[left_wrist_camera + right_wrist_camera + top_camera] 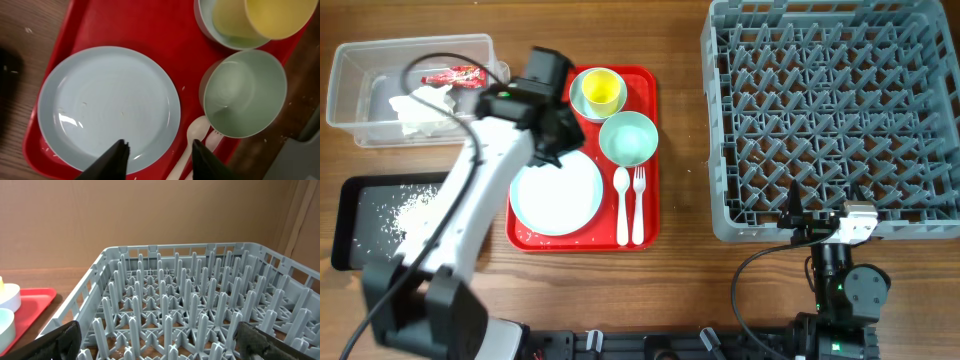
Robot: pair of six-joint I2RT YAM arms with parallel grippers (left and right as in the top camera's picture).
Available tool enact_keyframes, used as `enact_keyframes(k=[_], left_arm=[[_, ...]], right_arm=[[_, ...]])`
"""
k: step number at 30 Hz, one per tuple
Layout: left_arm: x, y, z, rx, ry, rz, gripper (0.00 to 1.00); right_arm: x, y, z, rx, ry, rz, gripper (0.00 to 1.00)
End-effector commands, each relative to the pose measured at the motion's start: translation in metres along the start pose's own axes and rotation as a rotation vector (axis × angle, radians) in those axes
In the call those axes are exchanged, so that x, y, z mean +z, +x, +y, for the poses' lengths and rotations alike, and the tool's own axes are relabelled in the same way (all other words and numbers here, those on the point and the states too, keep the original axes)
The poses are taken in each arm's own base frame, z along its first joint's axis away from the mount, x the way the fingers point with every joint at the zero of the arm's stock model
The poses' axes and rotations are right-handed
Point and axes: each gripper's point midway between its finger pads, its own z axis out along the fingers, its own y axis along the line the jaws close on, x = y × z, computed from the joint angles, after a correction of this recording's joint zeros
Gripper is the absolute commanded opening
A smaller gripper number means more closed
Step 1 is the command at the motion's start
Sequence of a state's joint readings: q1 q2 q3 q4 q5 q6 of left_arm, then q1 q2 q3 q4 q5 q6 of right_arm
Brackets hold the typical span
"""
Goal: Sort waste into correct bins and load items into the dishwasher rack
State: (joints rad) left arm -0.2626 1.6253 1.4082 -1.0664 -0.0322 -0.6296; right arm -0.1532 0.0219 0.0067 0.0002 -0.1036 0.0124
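Nearest the overhead lens: left gripper [558, 132] on its white arm, hanging above the 11 o'clock rim of 1 pale-blue plate [557, 195]. Sharing 1 red serving tray [650, 215] with that plate: 1 yellow cup [601, 90] nested in 1 pale-blue bowl [576, 102] at 12 o'clock, 1 mint-green bowl [628, 138] at 2 o'clock, and 1 white spoon [622, 205] and 1 white fork [639, 205] side by side at 4 o'clock. At the table's 10 o'clock, 1 clear tub [348, 90] holding 1 crumpled napkin [425, 112] and 1 red wrapper [455, 76], its print too small to read. At 8 o'clock, 1 black tray [350, 230] with white crumbs [405, 210] scattered inside. At 2 o'clock, 1 grey rack [835, 110], with the right gripper [793, 208] at its 6 o'clock rim.

Left wrist: left gripper [160, 155] partly open, gripping nothing, 1 finger over the plate [107, 107], the other beside the spoon [192, 137]. Mint-green bowl [245, 92] at 3 o'clock, yellow cup [275, 17] at 1 o'clock.

Right wrist: right gripper [165, 345] fully spread, nothing between its 2 fingers. Rack [190, 305] ahead, pegs upright. Red serving tray [35, 297] at 9 o'clock.
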Motion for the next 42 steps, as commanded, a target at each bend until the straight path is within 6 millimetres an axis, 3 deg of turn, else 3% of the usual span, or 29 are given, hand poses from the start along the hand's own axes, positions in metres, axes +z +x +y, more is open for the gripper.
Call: enact_keyframes(k=[1,5,9,11,14,15,17,19,24,28,35,38,42], left_arm=[[-0.035,-0.021,0.02,-0.076,0.025,-0.089,0.31],[-0.048,-0.034,0.044,-0.149,0.017,-0.125,0.25],[-0.069,-0.053,0.089,-0.283,-0.006,-0.195,0.23],[-0.086,-0.063,0.121,-0.378,-0.015,-0.253,0.33],[-0.108,-0.071,0.164,-0.506,-0.037,-0.326,0.66],[-0.116,-0.072,0.182,-0.562,-0.045,-0.349,1.0],[-0.121,-0.07,0.209,-0.641,-0.073,-0.361,1.0],[-0.122,-0.068,0.223,-0.684,-0.092,-0.36,1.0],[-0.124,-0.071,0.231,-0.703,-0.104,-0.376,1.0],[-0.134,-0.09,0.245,-0.726,-0.108,-0.477,1.0],[-0.135,-0.082,0.265,-0.803,-0.089,-0.452,1.0],[-0.135,-0.082,0.265,-0.802,-0.089,-0.453,1.0],[-0.135,-0.082,0.265,-0.802,-0.089,-0.453,1.0]], right_arm=[[0.0,-0.002,-0.001,-0.013,0.008,-0.008,1.0],[0.0,-0.002,-0.001,-0.013,0.008,-0.008,1.0],[0.0,-0.002,-0.001,-0.013,0.008,-0.008,1.0],[0.0,-0.002,-0.001,-0.013,0.008,-0.008,1.0],[0.0,-0.002,-0.001,-0.013,0.008,-0.008,1.0],[0.0,-0.002,-0.001,-0.013,0.008,-0.008,1.0],[0.0,-0.002,-0.001,-0.013,0.008,-0.008,1.0],[0.0,-0.002,-0.001,-0.013,0.008,-0.008,1.0],[0.0,-0.002,-0.001,-0.013,0.008,-0.008,1.0],[0.0,-0.002,-0.002,-0.015,0.014,-0.008,1.0],[-0.001,-0.014,-0.002,-0.017,0.015,-0.059,1.0],[-0.008,-0.062,0.005,0.007,-0.024,-0.255,1.0],[-0.033,-0.114,0.037,0.223,-0.269,-0.455,1.0]])
